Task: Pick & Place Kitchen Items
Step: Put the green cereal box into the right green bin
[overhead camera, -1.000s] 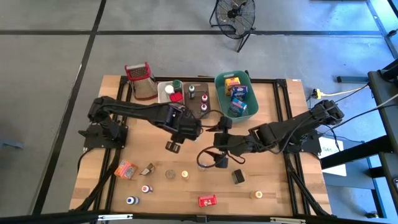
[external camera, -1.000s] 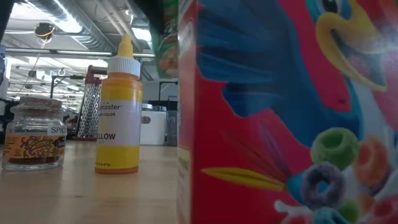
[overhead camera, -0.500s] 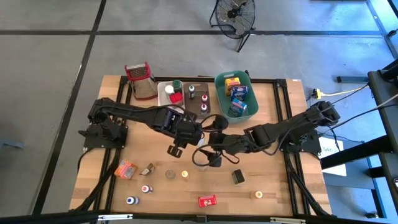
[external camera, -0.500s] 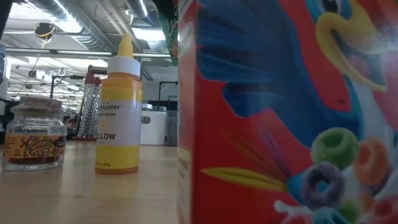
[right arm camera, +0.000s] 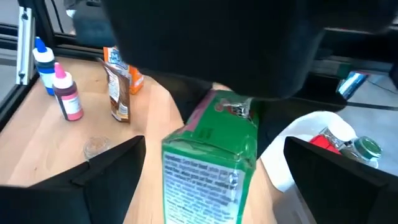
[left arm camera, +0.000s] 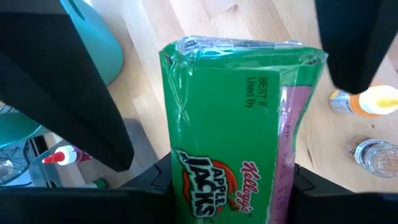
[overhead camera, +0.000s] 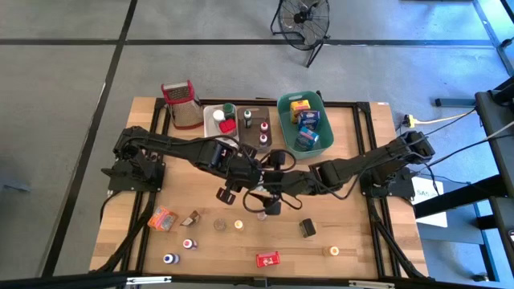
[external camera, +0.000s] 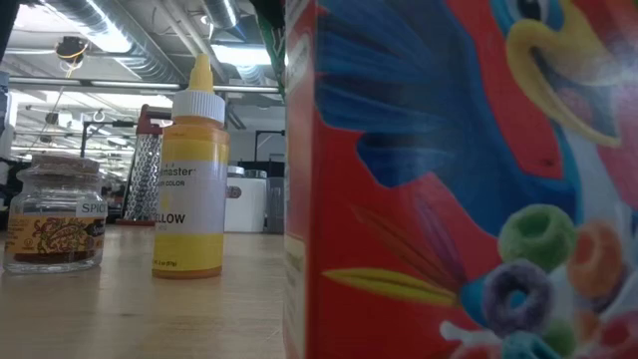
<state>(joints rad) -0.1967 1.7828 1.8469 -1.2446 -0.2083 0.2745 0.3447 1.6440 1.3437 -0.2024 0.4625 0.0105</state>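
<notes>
A: The left gripper [overhead camera: 231, 191] grips the green cereal box [left arm camera: 239, 124] above mid-table, fingers part-closed on its sides. Light, film-wrapped card: slick and easily dented, so the right gripper [right arm camera: 208, 171], spread wide just beyond it and holding nothing, had best pinch the free end across the narrow faces.

B: And around them?

A: The teal bin [overhead camera: 304, 122] lies beyond both grippers. Below the box, near the left gripper, stand a yellow bottle [left arm camera: 367, 101] and a clear jar [left arm camera: 373, 154]; neither blocks the pass.
</notes>
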